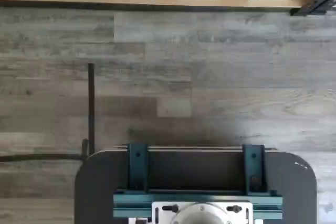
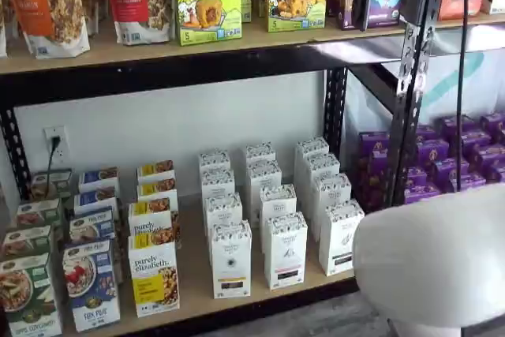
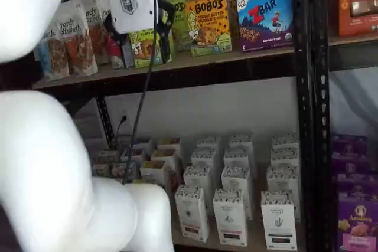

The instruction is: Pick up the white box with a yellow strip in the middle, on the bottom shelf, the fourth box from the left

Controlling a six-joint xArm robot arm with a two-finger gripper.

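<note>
The approach has not begun: the white-bodied, black-fingered gripper is held high with jaws apart, and must be lowered to the tall white carton on the tan wooden bottom shelf.

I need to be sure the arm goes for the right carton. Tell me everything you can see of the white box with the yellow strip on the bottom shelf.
The tall, narrow white cardboard box has a dark speckled top, a small round emblem mid-front, and a black label with a thin yellow strip low down. It stands upright and closed at the front edge of the light tan wooden bottom shelf, heading a row of like cartons. A yellow-panelled granola box stands to one side, a matching white carton to the other. Nothing grips it.
</note>
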